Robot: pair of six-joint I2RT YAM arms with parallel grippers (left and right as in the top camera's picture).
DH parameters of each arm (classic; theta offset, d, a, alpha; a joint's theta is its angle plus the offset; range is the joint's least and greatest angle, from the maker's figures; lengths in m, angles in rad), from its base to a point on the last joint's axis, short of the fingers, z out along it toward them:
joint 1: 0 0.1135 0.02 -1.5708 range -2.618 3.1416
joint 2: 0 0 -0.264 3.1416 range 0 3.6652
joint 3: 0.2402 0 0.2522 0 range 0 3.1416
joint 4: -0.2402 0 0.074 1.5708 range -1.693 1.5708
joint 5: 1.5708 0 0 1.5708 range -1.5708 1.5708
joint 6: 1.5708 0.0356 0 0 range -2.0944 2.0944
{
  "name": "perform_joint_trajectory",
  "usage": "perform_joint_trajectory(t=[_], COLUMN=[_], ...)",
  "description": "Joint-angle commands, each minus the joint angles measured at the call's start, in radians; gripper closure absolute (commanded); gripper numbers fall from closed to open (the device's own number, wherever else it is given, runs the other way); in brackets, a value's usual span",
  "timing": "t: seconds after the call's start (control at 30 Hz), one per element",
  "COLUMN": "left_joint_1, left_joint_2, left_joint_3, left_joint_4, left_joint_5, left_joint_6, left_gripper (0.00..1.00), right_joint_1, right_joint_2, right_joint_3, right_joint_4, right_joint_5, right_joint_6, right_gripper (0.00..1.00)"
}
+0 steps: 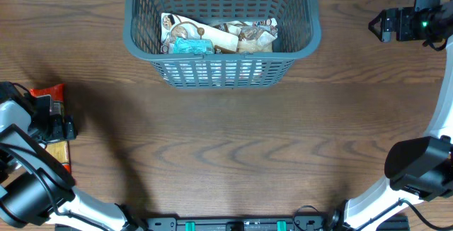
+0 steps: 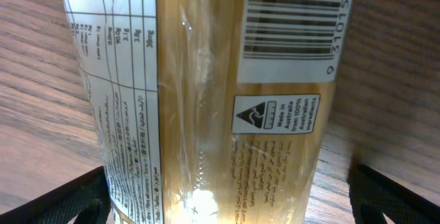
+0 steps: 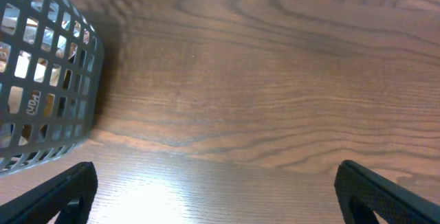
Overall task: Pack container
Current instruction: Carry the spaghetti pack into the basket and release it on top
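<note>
Several packets are already being held by the basket, while another packet is being straddled by the spread left gripper.

Looks like a robot lab bench, not a home: a wood-grain table, a left arm and right arm at a black rail, printed snack packets in a basket.
</note>
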Motion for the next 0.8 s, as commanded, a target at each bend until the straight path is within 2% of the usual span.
perform_joint_trajectory(t=[0.0, 0.17, 0.33, 0.37, 0.47, 0.57, 0.77], left_joint_1=[0.002, 0.002, 0.002, 0.002, 0.001, -0.01, -0.079], left_joint_2=[0.029, 0.028, 0.028, 0.028, 0.027, 0.014, -0.09], left_joint_3=[-0.04, -0.04, -0.04, -0.04, -0.031, -0.005, 0.091], left_joint_4=[0.011, 0.011, 0.011, 0.011, 0.011, 0.009, -0.029], left_joint_5=[0.0, 0.001, 0.002, 0.002, 0.004, 0.027, 0.14], left_joint_6=[-0.006, -0.006, -0.033, -0.04, -0.101, -0.177, -0.245], left_gripper=[0.05, 0.39, 0.58, 0.64, 0.93, 0.94, 0.94], right_joint_1=[0.003, 0.003, 0.003, 0.003, 0.003, 0.003, 0.003], right_joint_2=[0.013, 0.013, 0.013, 0.013, 0.013, 0.013, 0.013], right_joint_3=[-0.003, -0.003, -0.003, -0.003, -0.003, -0.003, -0.003], right_joint_4=[-0.006, -0.014, -0.019, -0.019, -0.019, -0.019, -0.018], right_joint_5=[-0.011, -0.011, -0.011, -0.011, -0.011, -0.011, -0.011], right_joint_6=[0.013, 0.013, 0.013, 0.013, 0.013, 0.013, 0.012], right_gripper=[0.05, 0.13, 0.15, 0.15, 0.15, 0.14, 0.14])
